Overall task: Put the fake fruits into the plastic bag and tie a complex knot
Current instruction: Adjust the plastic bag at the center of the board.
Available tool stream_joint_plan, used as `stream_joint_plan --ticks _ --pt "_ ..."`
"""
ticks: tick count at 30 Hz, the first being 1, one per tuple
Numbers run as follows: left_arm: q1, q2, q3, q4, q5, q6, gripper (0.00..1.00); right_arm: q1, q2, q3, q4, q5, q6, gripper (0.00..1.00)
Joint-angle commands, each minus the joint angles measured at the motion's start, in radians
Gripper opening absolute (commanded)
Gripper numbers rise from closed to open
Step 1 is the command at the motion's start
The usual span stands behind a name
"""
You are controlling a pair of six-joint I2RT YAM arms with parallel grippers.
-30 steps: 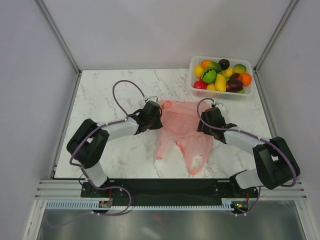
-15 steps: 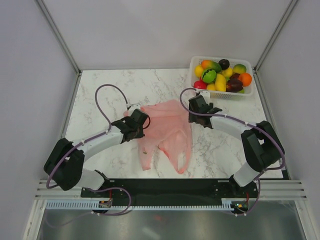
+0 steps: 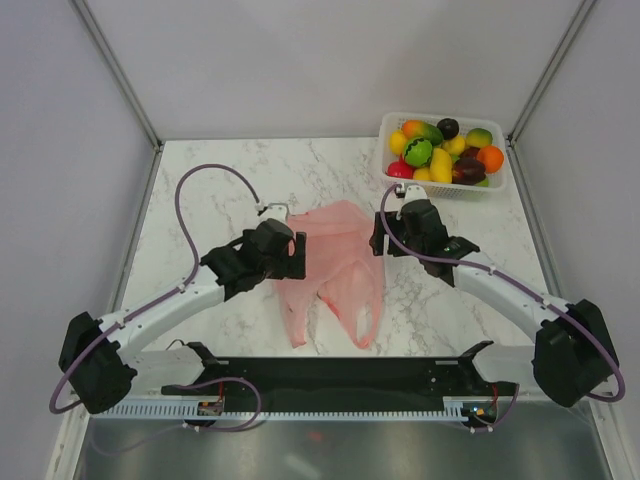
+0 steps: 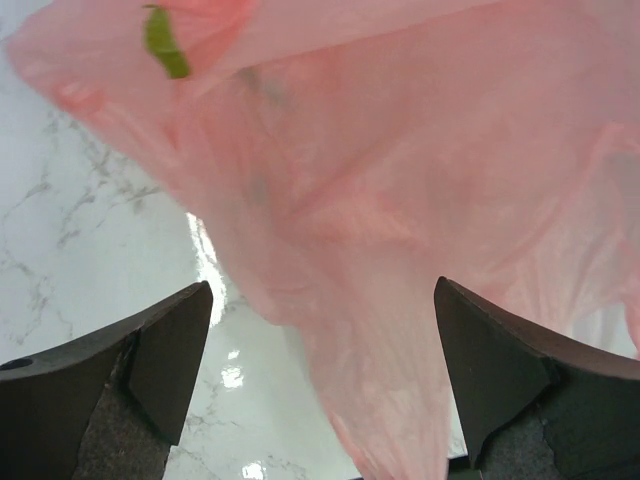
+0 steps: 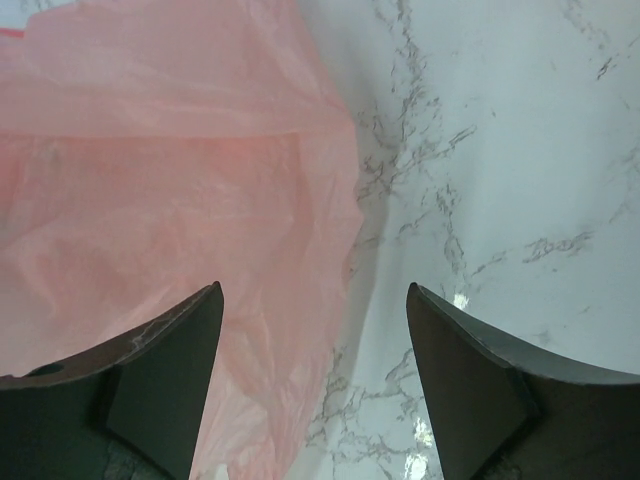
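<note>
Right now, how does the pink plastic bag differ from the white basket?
The plastic bag is thin, translucent pink and lies crumpled mid-table; the basket is a white lattice standing at the far right corner. The basket holds the fake fruits; the plastic bag shows no fruit bulge. Both sit on the marble table.

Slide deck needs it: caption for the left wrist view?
Open left gripper above the crumpled pink plastic bag on the marble table.

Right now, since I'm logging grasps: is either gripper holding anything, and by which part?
Nothing is held: the left gripper and right gripper both hang open over the bag.
</note>
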Motion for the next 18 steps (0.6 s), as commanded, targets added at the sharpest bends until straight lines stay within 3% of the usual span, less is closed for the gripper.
stream_joint_plan --ticks 1,7,12,18 --pt "-0.091 0.048 0.097 -0.041 0.017 0.122 1.0 0.008 -0.099 -0.047 -0.015 -0.102 -0.007 0.82" --pt "-0.161 0.209 0.242 -0.072 0.066 0.343 1.0 0.028 -0.211 -0.152 -0.093 -0.138 0.067 0.81" --pt "-0.21 0.317 0.334 -0.115 0.021 0.402 0.95 0.042 -0.294 -0.251 -0.1 -0.143 0.133 0.81" --pt "-0.237 0.389 0.353 -0.118 0.044 0.413 0.94 0.071 -0.274 -0.346 -0.037 -0.178 0.188 0.78"
